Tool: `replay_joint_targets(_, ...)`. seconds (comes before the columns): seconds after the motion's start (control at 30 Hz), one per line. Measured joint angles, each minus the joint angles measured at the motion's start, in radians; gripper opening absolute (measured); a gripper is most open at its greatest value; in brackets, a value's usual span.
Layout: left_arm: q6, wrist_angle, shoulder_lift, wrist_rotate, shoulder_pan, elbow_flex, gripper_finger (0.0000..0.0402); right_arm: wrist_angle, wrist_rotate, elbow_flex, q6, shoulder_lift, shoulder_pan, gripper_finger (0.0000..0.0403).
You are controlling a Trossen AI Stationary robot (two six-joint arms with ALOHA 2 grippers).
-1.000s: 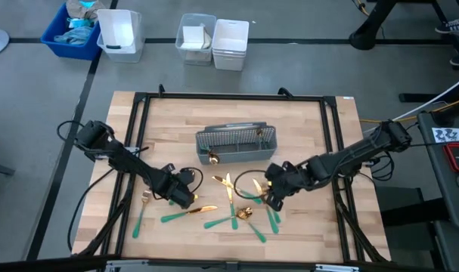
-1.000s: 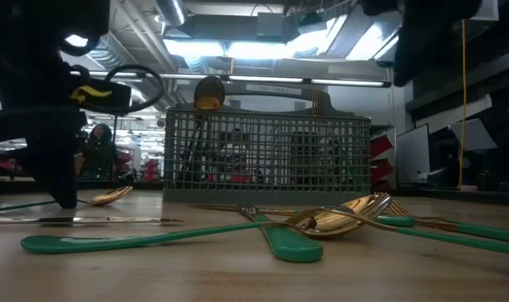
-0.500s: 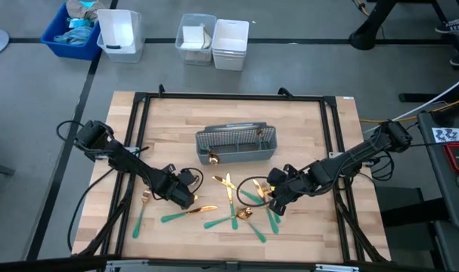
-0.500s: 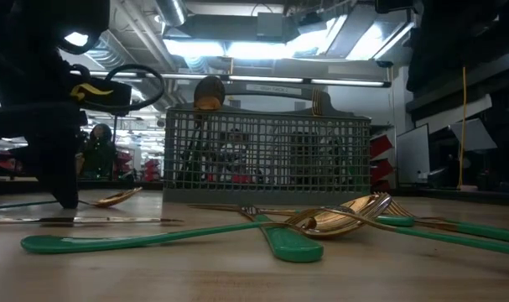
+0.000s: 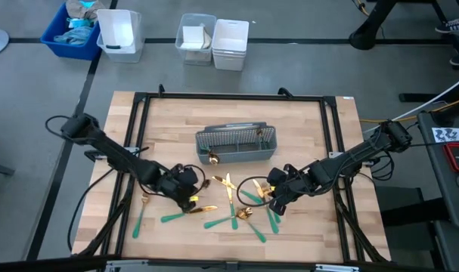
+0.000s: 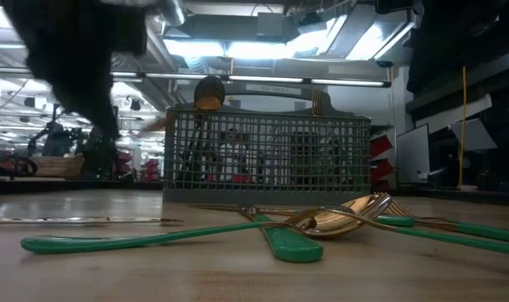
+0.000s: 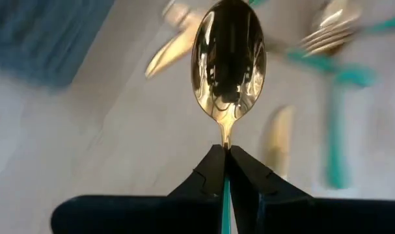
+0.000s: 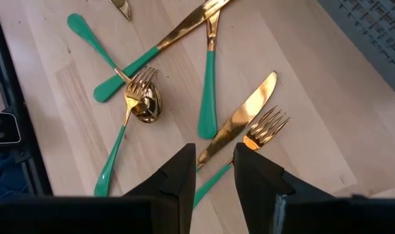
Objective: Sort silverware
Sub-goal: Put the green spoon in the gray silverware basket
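Left gripper [image 7: 224,159], jaws pinched on a gold spoon [image 7: 228,65], lifts it near the tabletop's [image 5: 305,128] middle; right gripper [image 8: 213,170], jaws spread, hovers over scattered silverware [image 5: 237,215]; few pieces stand in the caddy [image 5: 237,142], most remain unsorted.

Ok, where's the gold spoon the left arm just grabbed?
The gold-bowled spoon with the teal handle is clamped in the left gripper, lifted off the table's left half, just left-front of the grey mesh caddy.

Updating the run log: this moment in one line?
left gripper: shut on spoon, lifted | right gripper: open over knife
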Motion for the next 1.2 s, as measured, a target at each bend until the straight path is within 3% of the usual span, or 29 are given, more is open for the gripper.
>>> replay_joint_targets(0.2,0.224,0.186,-0.134,-0.073,0.002,0.001,0.0002,0.000,0.024,0.000,0.011,0.004,0.000,0.0105)
replay_joint_targets(0.53,0.556,0.390,-0.230,-0.429,0.075,0.002,0.0002,0.001,0.001,0.000,0.117,0.098,0.000,0.0105)
replay_joint_targets(0.77,0.671,0.444,-0.230,-0.463,0.213,0.002,0.0002,0.000,-0.037,0.000,0.139,0.169,0.000,0.0105)
replay_joint_targets(1.0,0.666,0.450,-0.191,-0.465,0.344,0.000,0.0002,0.000,-0.038,0.000,0.139,0.214,-0.001,0.0105)
replay_joint_targets(1.2,0.645,0.477,-0.099,-0.463,0.379,0.000,0.0002,0.001,-0.038,0.000,0.139,0.250,-0.001,0.0105)
